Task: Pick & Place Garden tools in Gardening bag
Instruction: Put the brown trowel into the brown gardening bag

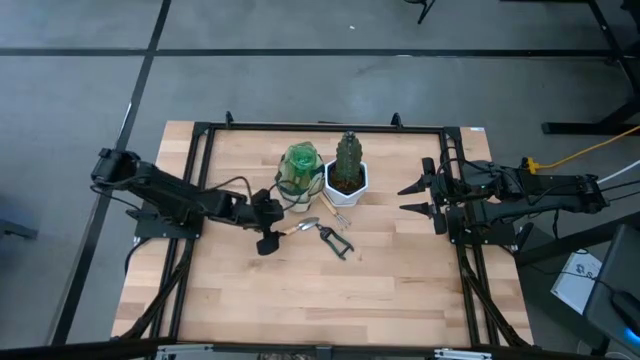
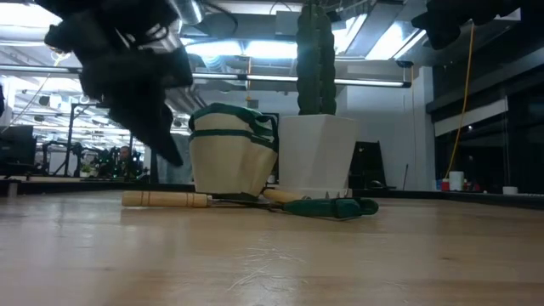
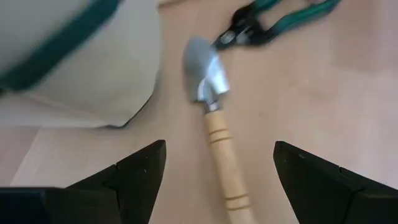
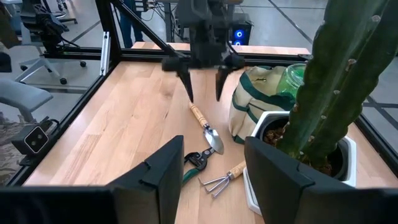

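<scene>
The left gripper [image 4: 203,87], fingers spread wide, hovers over the trowel [image 3: 214,124], which lies at the bag's [image 1: 299,172] six o'clock, so it should drop straight down, straddling the wooden handle mid-length before closing.

The gardening bag [image 4: 258,99] is beige canvas with dark green trim, and a translucent green spray bottle [image 1: 300,160] shows inside it. Beside the bag, the trowel [image 3: 214,118] has a silver blade and pale ringed wooden handle; the pruning shears [image 1: 338,242] are black and green. The green cactus [image 4: 339,74] stands in a white pot [image 2: 317,153].
</scene>
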Controlling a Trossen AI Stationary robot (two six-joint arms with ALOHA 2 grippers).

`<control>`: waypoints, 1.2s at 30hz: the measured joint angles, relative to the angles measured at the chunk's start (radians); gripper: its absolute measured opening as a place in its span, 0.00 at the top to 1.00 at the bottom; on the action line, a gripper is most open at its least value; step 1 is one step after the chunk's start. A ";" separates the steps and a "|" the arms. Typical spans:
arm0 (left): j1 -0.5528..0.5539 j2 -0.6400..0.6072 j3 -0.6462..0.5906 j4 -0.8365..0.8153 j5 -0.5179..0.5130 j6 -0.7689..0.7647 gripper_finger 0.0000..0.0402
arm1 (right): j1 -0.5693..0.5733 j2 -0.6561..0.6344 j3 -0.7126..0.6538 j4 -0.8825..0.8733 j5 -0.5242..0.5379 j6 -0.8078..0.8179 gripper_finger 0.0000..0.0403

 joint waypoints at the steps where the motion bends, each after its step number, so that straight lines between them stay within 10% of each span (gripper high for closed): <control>1: 0.001 0.023 0.000 0.001 -0.013 0.000 0.27 | 0.000 0.000 0.000 0.000 0.000 0.000 0.57; 22: 0.048 0.258 0.003 0.133 0.033 0.006 0.28 | 0.000 0.000 0.000 0.000 0.000 0.000 0.57; 36: 0.046 0.258 0.003 0.112 0.044 -0.015 0.62 | 0.000 0.000 0.000 0.000 0.000 0.000 0.57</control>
